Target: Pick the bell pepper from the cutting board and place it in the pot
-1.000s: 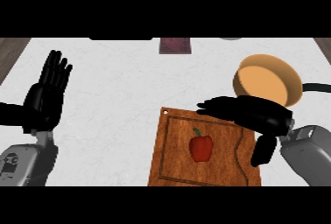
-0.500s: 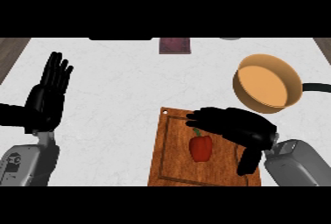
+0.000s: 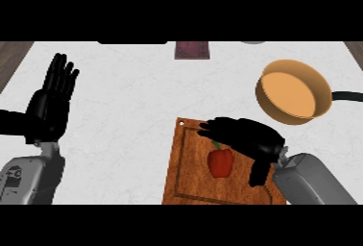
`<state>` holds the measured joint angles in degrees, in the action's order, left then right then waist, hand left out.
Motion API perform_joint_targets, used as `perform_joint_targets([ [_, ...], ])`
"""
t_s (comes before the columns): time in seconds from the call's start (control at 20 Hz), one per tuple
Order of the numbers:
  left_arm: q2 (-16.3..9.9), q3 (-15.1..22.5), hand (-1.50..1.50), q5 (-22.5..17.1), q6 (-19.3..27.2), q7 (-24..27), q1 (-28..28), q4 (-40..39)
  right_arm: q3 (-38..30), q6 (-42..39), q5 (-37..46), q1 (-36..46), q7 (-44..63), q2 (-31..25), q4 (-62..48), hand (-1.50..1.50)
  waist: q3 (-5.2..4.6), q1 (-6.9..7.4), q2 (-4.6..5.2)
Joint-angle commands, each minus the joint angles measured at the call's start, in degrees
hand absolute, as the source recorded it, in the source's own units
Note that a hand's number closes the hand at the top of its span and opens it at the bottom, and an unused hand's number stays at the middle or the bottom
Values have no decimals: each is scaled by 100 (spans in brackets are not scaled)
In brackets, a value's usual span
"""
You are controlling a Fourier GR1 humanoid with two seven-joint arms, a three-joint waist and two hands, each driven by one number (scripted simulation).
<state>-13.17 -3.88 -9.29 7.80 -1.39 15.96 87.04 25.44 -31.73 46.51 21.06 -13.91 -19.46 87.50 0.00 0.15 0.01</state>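
Head view: the red bell pepper (image 3: 221,163) is seen lying on the wooden cutting board (image 3: 186,178), near its middle. The right hand (image 3: 245,136) is positioned over the board's upper part, just above the pepper, with its fingers stretched out to the left and nothing held; whether it touches the pepper cannot be told. The orange pot (image 3: 292,98) is placed on the counter (image 3: 135,120) up and to the right, apart from the board. The left hand (image 3: 51,101) is held open at the left edge, fingers up.
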Motion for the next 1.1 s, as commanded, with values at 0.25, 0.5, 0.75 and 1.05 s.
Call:
perform_joint_targets([
  [0.25, 82, -89, 0, 87, -171, -184, -208, 375, -115, 313, 679, -152, -547, 475, -532, -150, 0, -7, -2],
  [0.5, 203, 25, 0, 231, -10, -561, -391, 857, -59, 411, 919, -47, -694, 836, -1037, -150, 1, 7, -3],
  [0.75, 26, -301, 0, 73, -284, -96, 34, -9, 462, 897, 1244, 94, -1252, 1115, -1340, 150, 0, 1, 7],
  [1.05, 90, -319, 0, -8, -412, 53, -319, 160, 567, 1221, 1566, -21, -1426, 1292, -1459, 150, -1, 23, 5],
])
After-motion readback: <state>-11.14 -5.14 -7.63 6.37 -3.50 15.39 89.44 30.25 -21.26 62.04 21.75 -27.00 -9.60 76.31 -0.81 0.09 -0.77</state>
